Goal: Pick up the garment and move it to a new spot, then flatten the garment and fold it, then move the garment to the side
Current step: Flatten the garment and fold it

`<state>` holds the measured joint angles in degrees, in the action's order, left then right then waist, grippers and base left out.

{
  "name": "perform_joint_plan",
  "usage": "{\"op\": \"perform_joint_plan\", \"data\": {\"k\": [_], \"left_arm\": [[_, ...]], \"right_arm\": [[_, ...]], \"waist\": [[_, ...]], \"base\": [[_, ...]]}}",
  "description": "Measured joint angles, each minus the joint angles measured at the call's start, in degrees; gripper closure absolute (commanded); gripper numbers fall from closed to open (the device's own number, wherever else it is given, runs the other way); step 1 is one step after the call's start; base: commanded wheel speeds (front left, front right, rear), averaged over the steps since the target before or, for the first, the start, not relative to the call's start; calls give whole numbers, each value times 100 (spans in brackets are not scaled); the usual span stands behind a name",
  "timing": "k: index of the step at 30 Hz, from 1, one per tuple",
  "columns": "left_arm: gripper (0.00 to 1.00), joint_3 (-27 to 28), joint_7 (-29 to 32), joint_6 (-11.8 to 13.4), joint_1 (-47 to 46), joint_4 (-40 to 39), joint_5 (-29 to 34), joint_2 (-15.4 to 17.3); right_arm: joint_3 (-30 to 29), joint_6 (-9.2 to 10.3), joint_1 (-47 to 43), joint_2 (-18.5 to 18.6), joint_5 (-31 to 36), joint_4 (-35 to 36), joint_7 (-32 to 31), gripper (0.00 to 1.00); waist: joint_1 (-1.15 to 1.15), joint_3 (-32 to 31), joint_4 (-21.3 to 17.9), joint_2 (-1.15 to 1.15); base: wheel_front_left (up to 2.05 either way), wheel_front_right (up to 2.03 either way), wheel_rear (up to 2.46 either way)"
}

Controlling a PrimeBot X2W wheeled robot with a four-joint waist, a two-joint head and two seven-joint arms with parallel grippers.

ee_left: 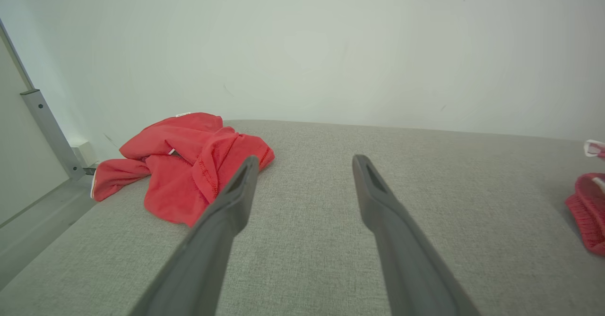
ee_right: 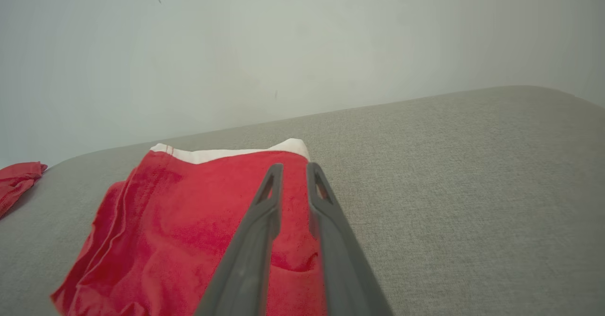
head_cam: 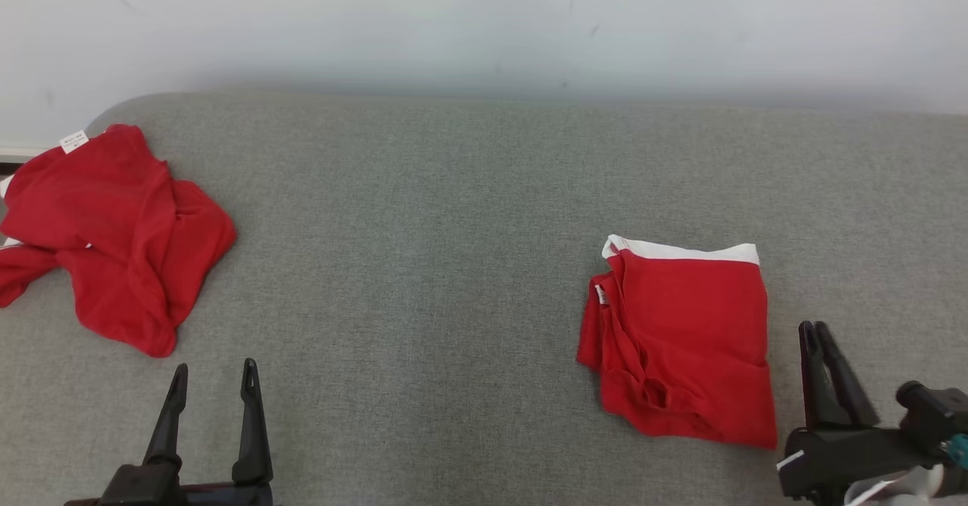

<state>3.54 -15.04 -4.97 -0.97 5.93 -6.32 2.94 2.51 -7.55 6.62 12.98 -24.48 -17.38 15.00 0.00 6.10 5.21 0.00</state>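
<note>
A folded red garment [head_cam: 681, 339] with a white band along its far edge lies flat on the right of the grey padded surface [head_cam: 423, 264]. My right gripper [head_cam: 813, 332] stands just right of it, shut and holding nothing. In the right wrist view its fingers [ee_right: 294, 168] hover over the garment [ee_right: 189, 221] near the white band. A second red garment [head_cam: 106, 234] lies crumpled at the far left, a white tag showing at its top. My left gripper [head_cam: 214, 381] is open and empty at the lower left, short of that heap [ee_left: 189, 165].
A white wall runs behind the surface. In the left wrist view a grey metal rail [ee_left: 47, 132] and a lower ledge lie beyond the surface's left edge. The folded garment's edge [ee_left: 588, 212] shows at that view's right. Bare fabric separates the two garments.
</note>
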Motion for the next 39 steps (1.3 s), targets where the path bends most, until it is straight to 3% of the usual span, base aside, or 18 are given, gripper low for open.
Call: {"op": "perform_joint_plan", "data": {"k": [11,18,31,39], "left_arm": [[0,-93,0,21,-164,49,-63,0],[0,-154,0,45,-180,47,-79,0],[0,-281,0,101,-249,73,-121,0],[0,-236,0,137,-182,73,-125,-1]], "right_arm": [[849,0,652,-171,159,-1277,9,100],[1095,0,883,-568,229,-1715,9,100],[1780,0,1004,-971,332,-1739,10,100],[1584,0,1034,-981,291,-1252,9,100]], "waist": [[0,95,211,0],[0,137,315,0],[0,161,460,0],[0,79,378,0]], "base": [[0,0,0],[0,0,0],[0,0,0],[0,0,0]]}}
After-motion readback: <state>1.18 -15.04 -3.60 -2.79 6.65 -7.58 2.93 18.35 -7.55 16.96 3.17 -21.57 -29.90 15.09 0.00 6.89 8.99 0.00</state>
